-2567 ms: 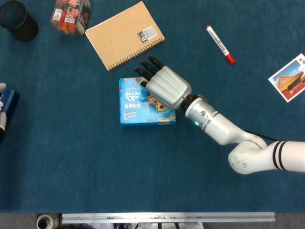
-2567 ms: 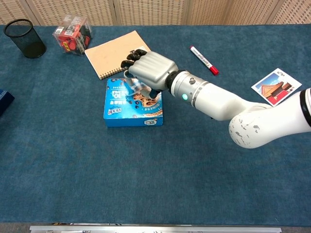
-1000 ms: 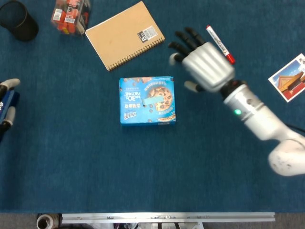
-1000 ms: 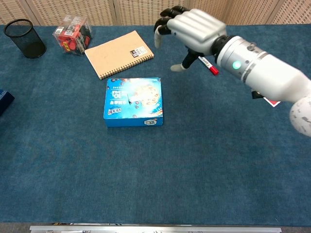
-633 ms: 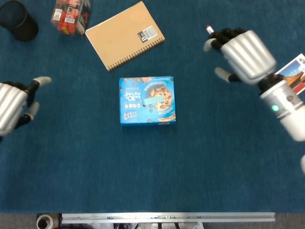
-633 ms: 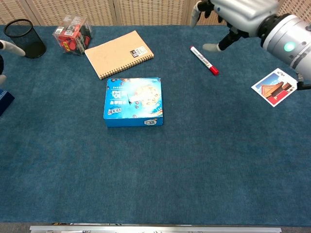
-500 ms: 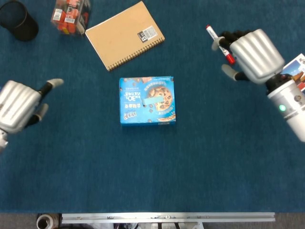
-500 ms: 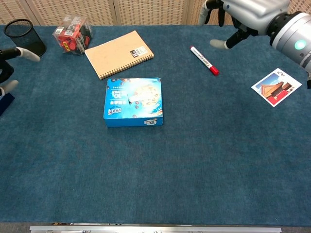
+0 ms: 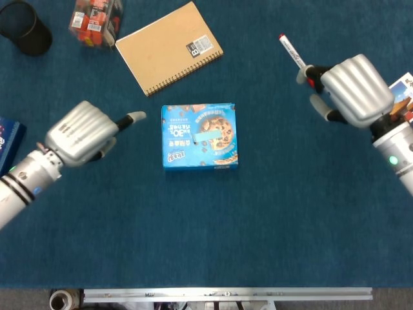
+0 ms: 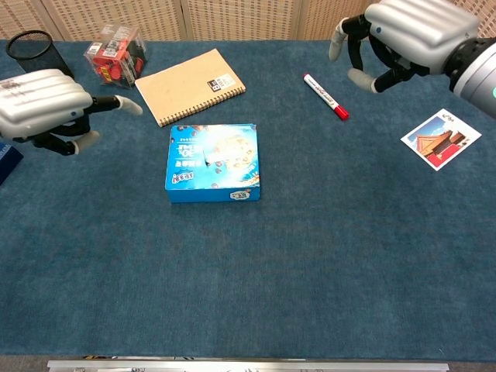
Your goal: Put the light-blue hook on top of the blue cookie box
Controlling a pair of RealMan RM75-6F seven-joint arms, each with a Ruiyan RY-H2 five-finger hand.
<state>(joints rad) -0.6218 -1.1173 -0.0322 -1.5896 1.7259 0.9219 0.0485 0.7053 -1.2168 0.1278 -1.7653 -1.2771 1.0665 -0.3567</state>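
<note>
The blue cookie box [image 9: 199,136] [image 10: 212,163] lies flat near the middle of the blue table. The light-blue hook [image 9: 208,135] [image 10: 218,158] rests on its lid, with nothing touching it. My right hand [image 9: 352,89] [image 10: 407,31] hovers well off to the right of the box, over the far right of the table, fingers loosely bent and apart, holding nothing. My left hand [image 9: 84,133] [image 10: 45,102] is left of the box, a little apart from it, one finger stretched toward the box; it holds nothing.
A tan spiral notebook [image 9: 169,46] [image 10: 190,84] lies behind the box. A red marker [image 9: 292,51] [image 10: 325,96] lies under the right hand, a postcard [image 10: 438,139] to its right. A black mesh cup [image 10: 40,60], a clear box of red items [image 10: 116,54] and a dark-blue object [image 9: 10,143] stand at the left.
The right hand left the hook on the box and pulled away up and to the right. The left hand came in from the left edge toward the box.
</note>
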